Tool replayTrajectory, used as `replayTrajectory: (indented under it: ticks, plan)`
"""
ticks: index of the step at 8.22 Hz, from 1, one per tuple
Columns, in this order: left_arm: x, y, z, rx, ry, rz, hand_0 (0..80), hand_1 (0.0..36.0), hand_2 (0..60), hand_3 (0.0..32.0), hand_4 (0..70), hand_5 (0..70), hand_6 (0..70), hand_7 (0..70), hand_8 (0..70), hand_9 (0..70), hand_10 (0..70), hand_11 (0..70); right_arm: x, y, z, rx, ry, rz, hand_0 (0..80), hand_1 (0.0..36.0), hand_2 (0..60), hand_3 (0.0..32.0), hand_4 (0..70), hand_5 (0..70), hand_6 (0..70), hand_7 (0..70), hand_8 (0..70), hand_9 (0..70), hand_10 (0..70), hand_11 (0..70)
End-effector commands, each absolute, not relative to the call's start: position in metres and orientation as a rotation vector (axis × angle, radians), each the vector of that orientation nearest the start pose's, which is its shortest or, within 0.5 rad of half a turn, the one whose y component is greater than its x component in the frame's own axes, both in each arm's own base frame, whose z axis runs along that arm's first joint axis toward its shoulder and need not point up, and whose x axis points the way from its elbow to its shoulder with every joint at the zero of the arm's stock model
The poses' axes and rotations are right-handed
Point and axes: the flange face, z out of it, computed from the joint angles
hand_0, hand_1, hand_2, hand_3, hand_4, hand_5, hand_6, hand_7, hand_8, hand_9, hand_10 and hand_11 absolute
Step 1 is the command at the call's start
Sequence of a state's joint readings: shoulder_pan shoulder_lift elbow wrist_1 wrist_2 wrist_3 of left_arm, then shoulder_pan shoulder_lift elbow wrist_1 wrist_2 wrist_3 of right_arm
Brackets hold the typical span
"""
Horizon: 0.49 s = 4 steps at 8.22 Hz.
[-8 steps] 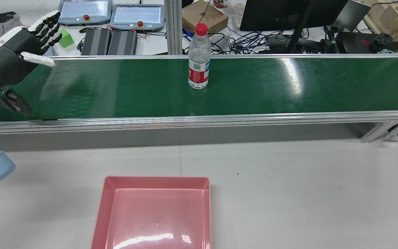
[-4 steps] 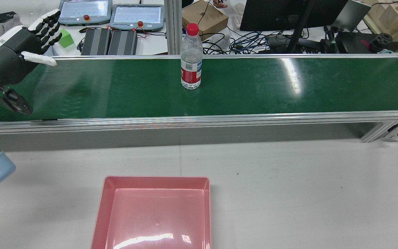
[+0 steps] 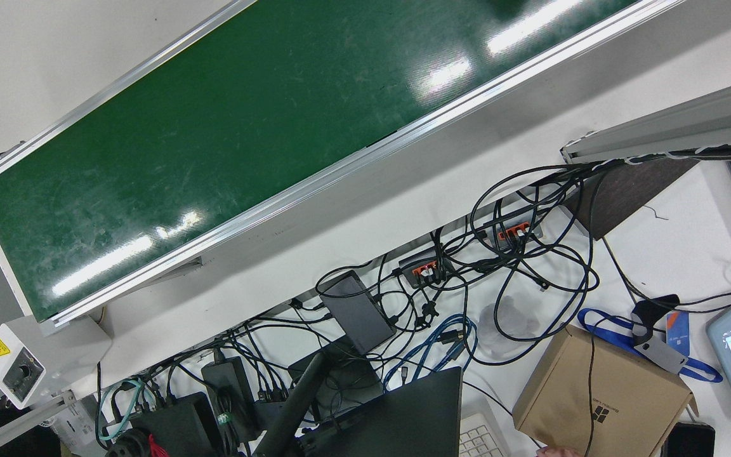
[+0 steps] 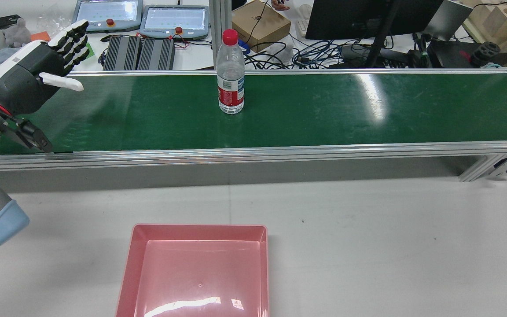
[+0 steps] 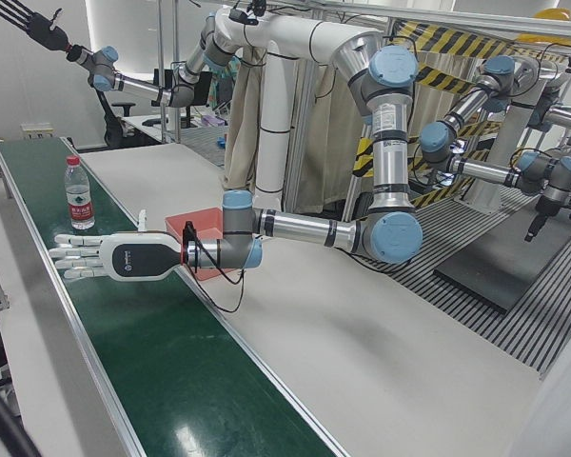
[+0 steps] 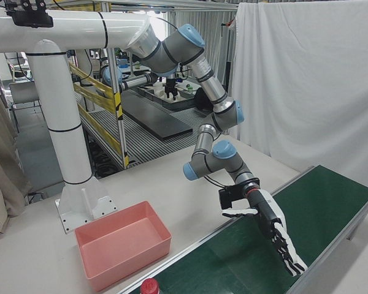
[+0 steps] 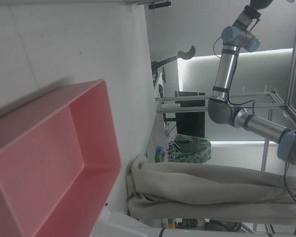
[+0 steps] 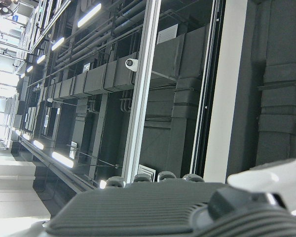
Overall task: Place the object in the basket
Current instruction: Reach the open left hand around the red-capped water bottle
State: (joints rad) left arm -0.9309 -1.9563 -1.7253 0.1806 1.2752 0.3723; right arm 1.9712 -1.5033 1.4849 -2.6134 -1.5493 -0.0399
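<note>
Left hand (image 4: 33, 75): flat and fully opened, holding nothing. It hangs over the left end of the conveyor belt (image 4: 324, 110), fingers straight and close together, pointing toward the far rail. The thumb sticks out sideways along the belt and the palm faces down the belt.

Water bottle (image 4: 230, 75): upright on the belt, well apart from the left hand on its thumb side, about midway between the rails. Nothing touches it.

Right hand (image 5: 27, 19): raised high, away from the belt, dark fingers spread, empty.

Materials and shapes:
- Left hand: dark grey shell with white edge panels, fingers black with white segments, white thumb.
- Water bottle: clear ribbed plastic cylinder, red screw cap, red and white label round the lower body.
- Conveyor belt: long matt green band, scuffed, with bright glare patches, framed by aluminium side rails.
- Basket (image 4: 198, 227): shallow square tray of glossy pink plastic with rounded corners, empty, on the white table on the near side of the belt, well apart from both bottle and left hand
</note>
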Motion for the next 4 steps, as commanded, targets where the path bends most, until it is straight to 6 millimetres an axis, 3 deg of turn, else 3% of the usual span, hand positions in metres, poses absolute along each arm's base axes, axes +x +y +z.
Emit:
replayTrajectory:
  ticks: [1, 4]
  plan:
    - [0.245, -0.596, 0.407, -0.068, 2.328, -1.557, 52.4, 9.2, 0.0, 1.0, 0.0, 13.1, 1.0, 0.0, 4.8, 2.5, 3.1, 6.1, 0.342, -0.460, 0.632, -0.573, 2.486, -1.465, 0.0, 0.0, 0.0, 0.0, 0.0, 0.0, 0.0, 0.0, 0.0, 0.0, 0.0, 0.0]
    - [0.243, -0.594, 0.419, -0.045, 2.306, -1.584, 51.4, 8.5, 0.0, 1.2, 0.0, 12.7, 0.7, 0.0, 4.6, 2.4, 3.5, 6.6, 0.342, -0.460, 0.631, -0.573, 2.487, -1.464, 0.0, 0.0, 0.0, 0.0, 0.0, 0.0, 0.0, 0.0, 0.0, 0.0, 0.0, 0.0]
